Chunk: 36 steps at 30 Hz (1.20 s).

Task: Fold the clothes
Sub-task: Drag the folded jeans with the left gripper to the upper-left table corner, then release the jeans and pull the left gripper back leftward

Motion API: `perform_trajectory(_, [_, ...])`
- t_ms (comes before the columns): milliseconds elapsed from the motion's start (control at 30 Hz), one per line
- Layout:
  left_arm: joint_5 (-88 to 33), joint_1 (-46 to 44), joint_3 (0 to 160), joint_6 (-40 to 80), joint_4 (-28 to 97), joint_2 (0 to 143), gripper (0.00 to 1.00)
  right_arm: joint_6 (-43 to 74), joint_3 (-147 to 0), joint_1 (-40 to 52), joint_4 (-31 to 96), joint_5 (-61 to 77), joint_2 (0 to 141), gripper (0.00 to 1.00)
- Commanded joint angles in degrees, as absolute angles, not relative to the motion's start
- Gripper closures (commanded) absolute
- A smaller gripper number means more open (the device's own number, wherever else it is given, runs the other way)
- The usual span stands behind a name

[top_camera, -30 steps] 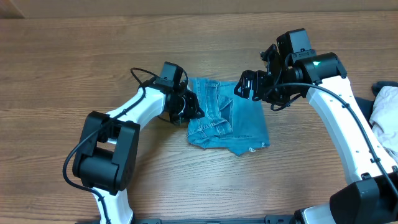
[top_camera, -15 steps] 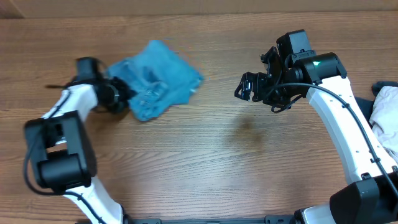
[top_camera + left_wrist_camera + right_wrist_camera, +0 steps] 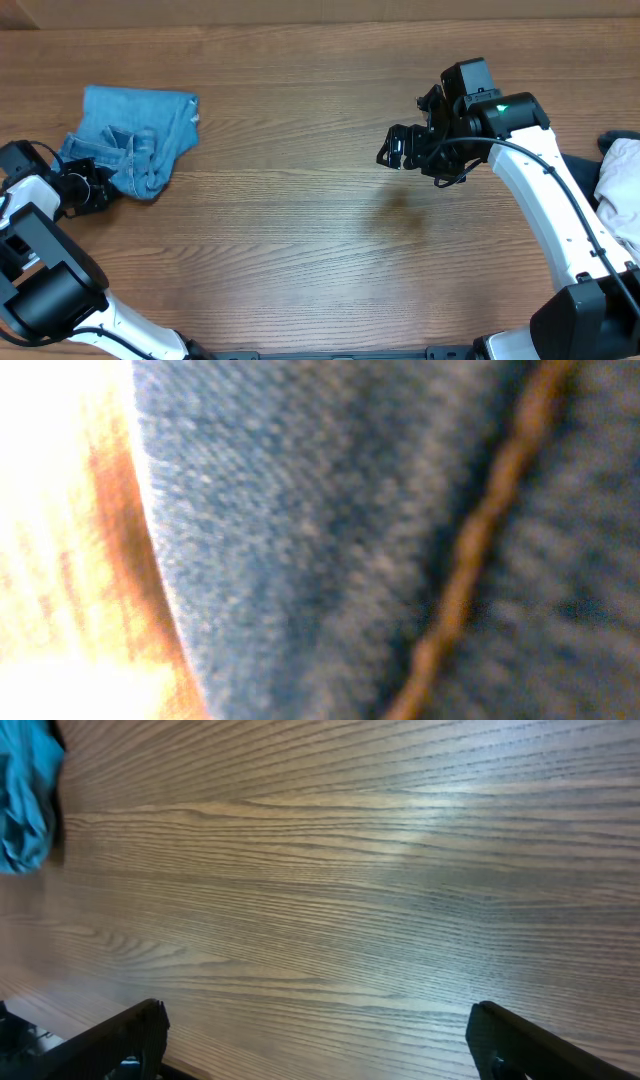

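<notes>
The clothes (image 3: 135,135), a bunched pair of light blue denim jeans, lie at the far left of the table. My left gripper (image 3: 98,190) sits at their lower left edge, shut on the denim. The left wrist view is filled with blurred denim (image 3: 330,510) and an orange seam, so its fingers are hidden there. My right gripper (image 3: 398,152) hovers over bare wood right of centre, far from the jeans. It is open, and the two black fingertips (image 3: 135,1030) stand wide apart with nothing between them. A corner of the jeans (image 3: 25,790) shows at the upper left of the right wrist view.
A white cloth (image 3: 622,190) with a dark item (image 3: 612,140) above it lies at the right edge of the wooden table (image 3: 300,230). The left arm stretches along the table's left edge.
The left arm has swung the jeans from the table's centre to the far left, still gripping them. The right gripper has stayed open and almost in place.
</notes>
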State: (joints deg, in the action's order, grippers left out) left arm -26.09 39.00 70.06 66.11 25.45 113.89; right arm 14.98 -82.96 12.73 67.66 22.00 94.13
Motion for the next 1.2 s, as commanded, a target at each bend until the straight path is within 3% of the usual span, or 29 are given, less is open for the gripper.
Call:
perform_trajectory(0, [-18.96,35.77,68.53,75.61,16.14,115.09,0.82,14.85,-82.02,12.51,67.4,21.45,93.41,0.0])
perform_trajectory(233, [-16.58,24.97,68.58,83.9,-5.61,120.53,0.83,15.05,-81.71,12.51,68.9,21.47,93.41,0.0])
perform_trajectory(433, [-16.36,21.32,68.62,84.66,-16.53,130.87,0.71,15.03,-81.69,12.51,70.98,21.45,93.41,0.0])
perform_trajectory(467, [-16.58,21.39,68.62,83.81,-16.58,131.61,0.6,15.03,-81.69,12.51,70.96,21.45,93.41,0.0])
perform_trajectory(500, [-16.56,21.45,68.62,82.56,-16.58,131.79,0.41,15.03,-81.69,12.51,70.94,21.45,93.41,0.0])
perform_trajectory(567, [-17.17,21.67,68.64,78.63,-17.39,131.74,0.28,15.03,-81.69,12.51,70.83,21.45,93.41,0.0])
perform_trajectory(600, [-18.52,21.78,68.64,76.66,-18.79,131.74,0.09,15.03,-81.69,12.51,70.83,21.45,93.41,0.0])
perform_trajectory(667, [-21.5,22.11,69.01,73.58,-21.37,131.7,0.0,15.03,-81.69,12.51,70.83,21.45,93.41,0.0])
perform_trajectory(900, [-35.97,22.98,69.17,73.45,-21.28,131.02,0.0,15.03,-81.69,12.51,70.85,21.45,93.41,0.0])
perform_trajectory(967, [-41.32,23.27,69.17,73.47,-20.78,131.0,0.09,15.0,-81.69,12.51,70.83,21.45,93.41,0.0])
perform_trajectory(1167, [-41.1,23.64,69.17,72.23,-10.04,130.41,0.11,15.0,-81.69,12.51,71.2,21.45,93.41,0.0])
